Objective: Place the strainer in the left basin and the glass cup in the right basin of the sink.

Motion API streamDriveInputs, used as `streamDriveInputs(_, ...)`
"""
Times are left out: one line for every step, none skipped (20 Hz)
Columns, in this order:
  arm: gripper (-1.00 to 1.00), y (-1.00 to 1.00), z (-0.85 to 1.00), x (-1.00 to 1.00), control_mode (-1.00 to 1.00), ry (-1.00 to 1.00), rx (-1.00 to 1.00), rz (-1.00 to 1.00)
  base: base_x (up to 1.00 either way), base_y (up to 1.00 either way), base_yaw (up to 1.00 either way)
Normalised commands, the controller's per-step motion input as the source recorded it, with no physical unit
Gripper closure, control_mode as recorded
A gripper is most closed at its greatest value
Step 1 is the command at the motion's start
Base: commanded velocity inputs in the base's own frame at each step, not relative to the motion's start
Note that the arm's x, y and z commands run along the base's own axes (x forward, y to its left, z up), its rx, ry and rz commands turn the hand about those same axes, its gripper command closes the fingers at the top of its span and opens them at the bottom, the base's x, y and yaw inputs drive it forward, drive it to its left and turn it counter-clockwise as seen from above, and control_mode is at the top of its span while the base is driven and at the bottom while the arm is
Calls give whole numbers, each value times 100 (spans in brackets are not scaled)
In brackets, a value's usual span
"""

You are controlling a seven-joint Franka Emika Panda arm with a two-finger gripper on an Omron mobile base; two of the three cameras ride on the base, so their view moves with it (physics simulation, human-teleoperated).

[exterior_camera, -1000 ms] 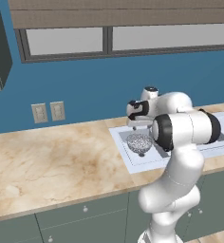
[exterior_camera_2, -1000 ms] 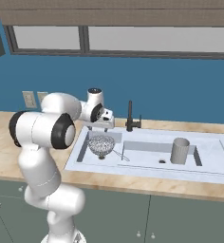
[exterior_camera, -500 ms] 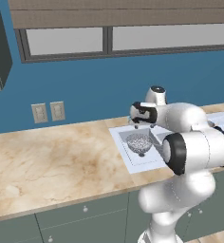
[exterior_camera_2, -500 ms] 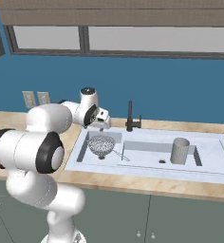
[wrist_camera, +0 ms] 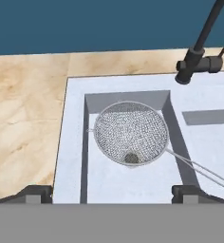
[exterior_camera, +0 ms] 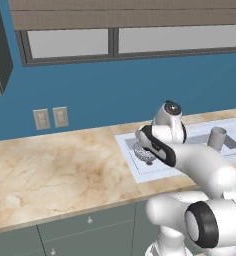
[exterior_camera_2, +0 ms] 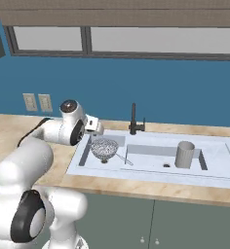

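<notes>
Fingers (wrist_camera: 38, 193) spread wide and empty above the strainer (wrist_camera: 131, 133), which sits in the sink's left basin (wrist_camera: 128, 182); light, springy mesh, probably best gripped by its stiff rim.

strainer (wrist_camera: 131, 133) in the left basin (wrist_camera: 128, 182); glass cup (exterior_camera_2: 184, 154) in the right basin (exterior_camera_2: 151, 160).

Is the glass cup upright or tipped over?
Upright: the glass cup stands in the right basin, open mouth up.
</notes>
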Motion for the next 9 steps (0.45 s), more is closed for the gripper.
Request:
streamDriveInputs(-100, 14, 31, -69, -100, -33, -3, 1, 0, 0, 0)
streamDriveInputs(-100, 15, 32, -69, -100, -33, -3, 2, 0, 0, 0)
streamDriveInputs(-100, 16, 31, -69, -100, -32, -4, 2, 0, 0, 0)
streamDriveInputs(-100, 16, 29, -67, -100, -31, -4, 2, 0, 0, 0)
streamDriveInputs(-100, 15, 27, -68, -100, -32, -3, 2, 0, 0, 0)
streamDriveInputs(-100, 13, 26, -69, -100, -33, -2, 2, 0, 0, 0)
streamDriveInputs(-100, 10, 27, -69, -100, -35, -1, 1, 0, 0, 0)
streamDriveInputs(-100, 8, 28, -69, -100, -36, -1, 1, 0, 0, 0)
streamDriveInputs(-100, 1, 33, -65, -100, -29, -1, 0, 0, 0, 0)
